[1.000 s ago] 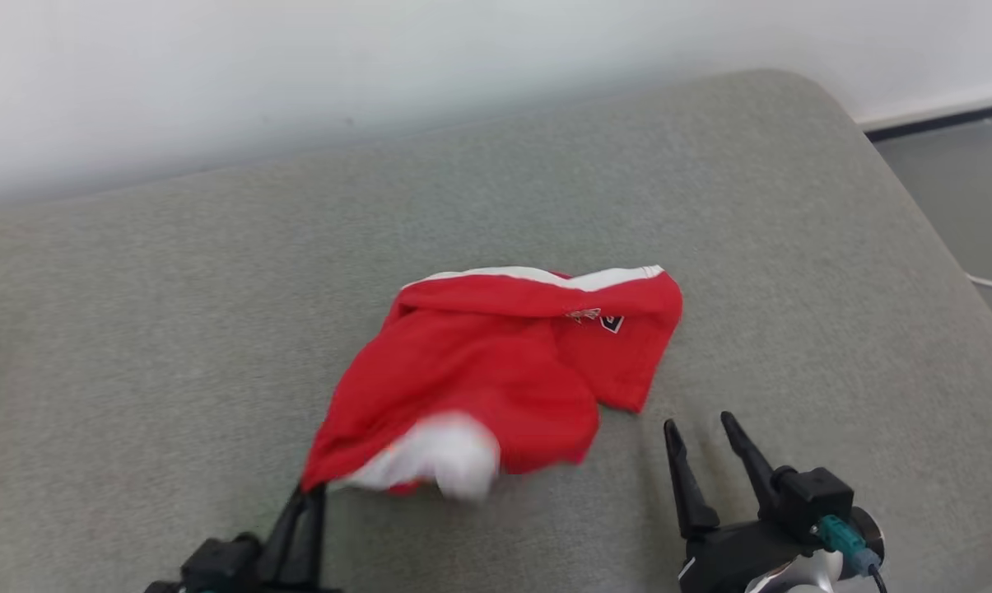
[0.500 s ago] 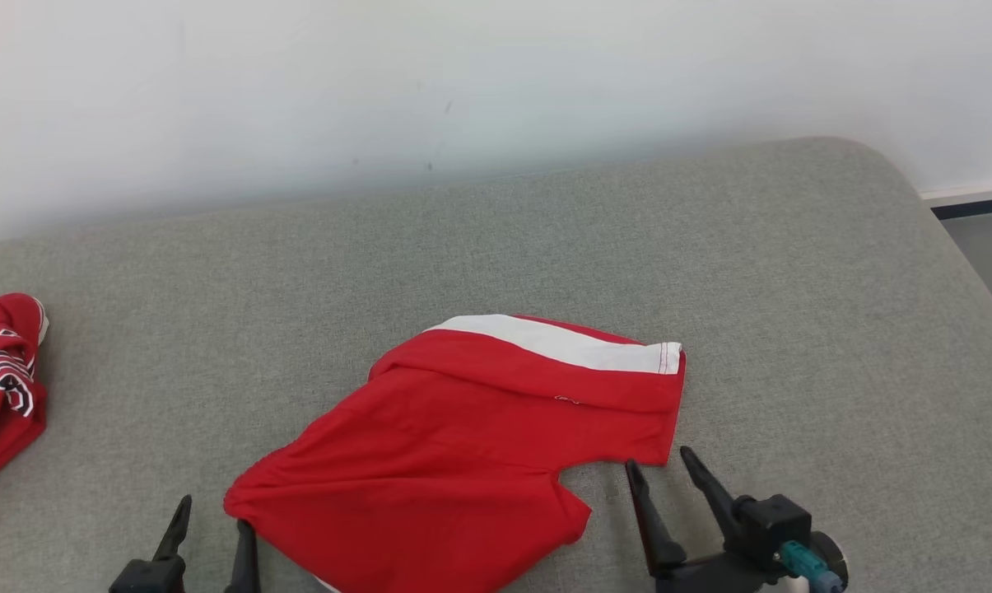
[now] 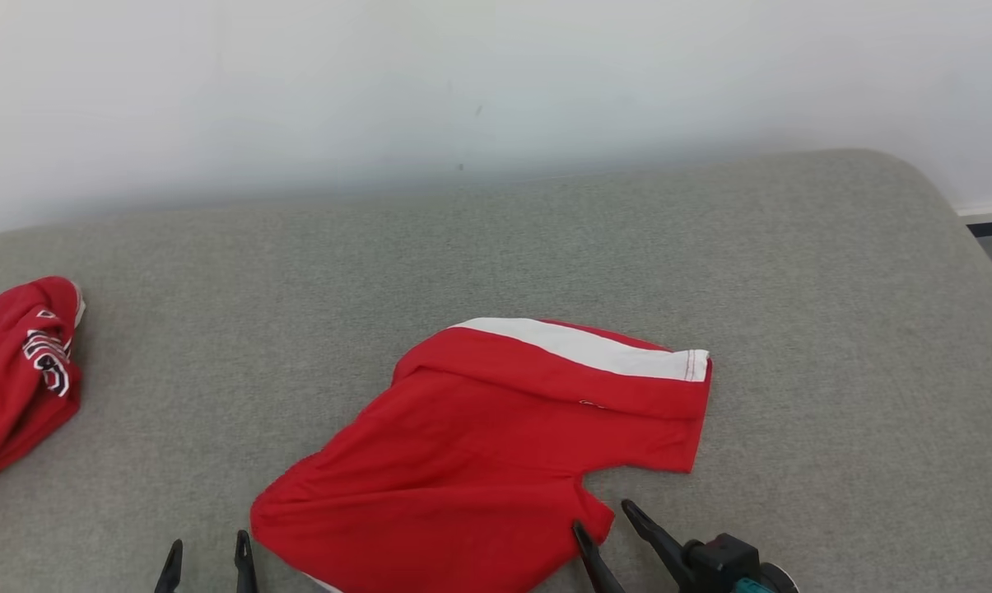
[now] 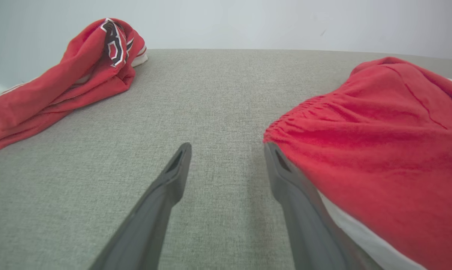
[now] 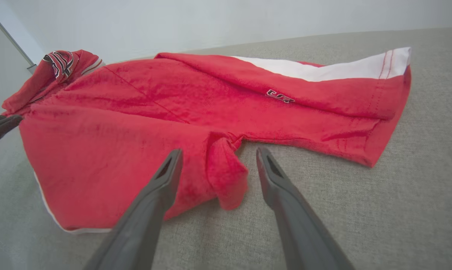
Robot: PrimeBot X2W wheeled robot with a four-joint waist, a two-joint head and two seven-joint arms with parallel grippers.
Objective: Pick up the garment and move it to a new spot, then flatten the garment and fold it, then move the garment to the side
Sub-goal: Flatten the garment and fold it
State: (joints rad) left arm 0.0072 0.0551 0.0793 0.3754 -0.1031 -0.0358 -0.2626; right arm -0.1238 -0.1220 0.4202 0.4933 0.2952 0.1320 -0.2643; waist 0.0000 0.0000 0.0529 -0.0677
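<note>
The garment (image 3: 479, 445), red shorts with a white side stripe, lies spread on the grey cushion (image 3: 496, 263) in the middle of the head view. My left gripper (image 3: 207, 560) stands open at the bottom left, just off the gathered waistband corner (image 4: 286, 123), with nothing between its fingers. At the bottom right my right gripper (image 3: 609, 527) is open too, its tips at the shorts' near edge; a small red fold (image 5: 226, 176) of the garment (image 5: 173, 112) lies between its fingers on the cushion.
A second red garment (image 3: 18, 371) with black and white lettering lies bunched at the cushion's far left, also in the left wrist view (image 4: 60, 82). A white wall (image 3: 463, 82) runs behind the cushion. The cushion's rounded right edge (image 3: 973, 247) drops to the floor.
My left gripper has opened and let go of the shorts' corner, and the shorts now lie flatter on the cushion. The head camera has shifted, bringing the second garment into view.
</note>
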